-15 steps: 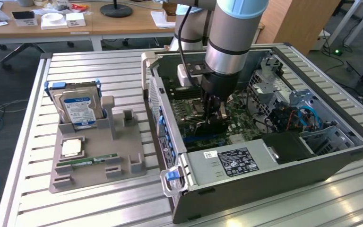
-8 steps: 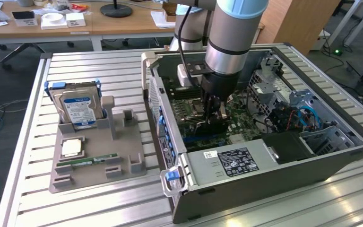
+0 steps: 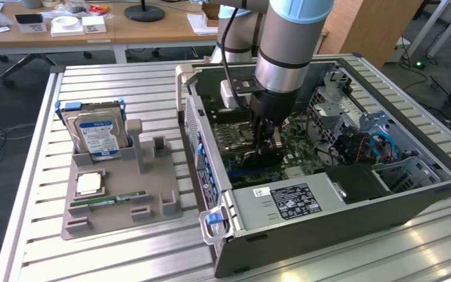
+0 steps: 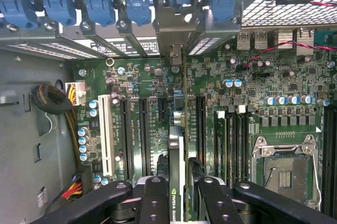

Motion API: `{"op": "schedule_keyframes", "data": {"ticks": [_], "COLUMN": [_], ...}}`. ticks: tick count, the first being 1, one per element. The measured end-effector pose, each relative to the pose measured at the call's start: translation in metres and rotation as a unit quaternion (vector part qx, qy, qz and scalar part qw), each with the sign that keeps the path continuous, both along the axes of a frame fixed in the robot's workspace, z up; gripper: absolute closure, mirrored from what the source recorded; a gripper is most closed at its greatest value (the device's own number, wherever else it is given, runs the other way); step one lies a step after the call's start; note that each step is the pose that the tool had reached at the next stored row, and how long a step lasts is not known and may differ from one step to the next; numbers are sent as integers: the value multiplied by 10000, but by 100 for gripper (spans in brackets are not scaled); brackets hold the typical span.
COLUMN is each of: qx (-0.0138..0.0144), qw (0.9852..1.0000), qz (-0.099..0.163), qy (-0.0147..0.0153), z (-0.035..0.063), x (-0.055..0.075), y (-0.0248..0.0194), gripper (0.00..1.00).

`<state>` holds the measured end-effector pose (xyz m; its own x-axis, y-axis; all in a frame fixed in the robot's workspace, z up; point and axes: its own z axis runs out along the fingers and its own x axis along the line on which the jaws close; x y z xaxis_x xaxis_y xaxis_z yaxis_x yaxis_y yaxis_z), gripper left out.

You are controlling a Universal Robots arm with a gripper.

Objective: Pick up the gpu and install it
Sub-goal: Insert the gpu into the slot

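Bench (image 3: 124, 88) w/ PC case (image 3: 343, 229); end effector (image 3: 265, 150) grips gpu (image 4: 177, 150) inside, prob. slotted.

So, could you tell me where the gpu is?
The gpu is edge-on in the gripper, inside the computer case on the exterior view's right, over the motherboard's slots.

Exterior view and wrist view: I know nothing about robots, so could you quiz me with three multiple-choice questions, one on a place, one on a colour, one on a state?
1. Where is the gripper?
A. over the grey tray
B. inside the open computer case
C. above the desk behind

2. The hard drive has a label that is:
A. blue and white
B. red
C. yellow

3. The gpu is:
A. lying on the tray
B. lying on the table
C. clamped edge-on in the gripper

Answers:
1. B, the arm reaches down into the case.
2. A, the label faces the exterior view.
3. C, fingers sit on both sides of the card.
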<state>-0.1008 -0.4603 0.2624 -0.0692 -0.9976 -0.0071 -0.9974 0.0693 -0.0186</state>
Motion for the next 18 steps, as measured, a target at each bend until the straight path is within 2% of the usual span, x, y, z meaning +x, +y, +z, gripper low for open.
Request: {"op": "schedule_keyframes", "data": {"ticks": [18], "qx": [-1], "qw": [10000], "qz": [70], "qy": [0], "z": [-7], "x": [-8], "y": [-1], "gripper": [74]}}
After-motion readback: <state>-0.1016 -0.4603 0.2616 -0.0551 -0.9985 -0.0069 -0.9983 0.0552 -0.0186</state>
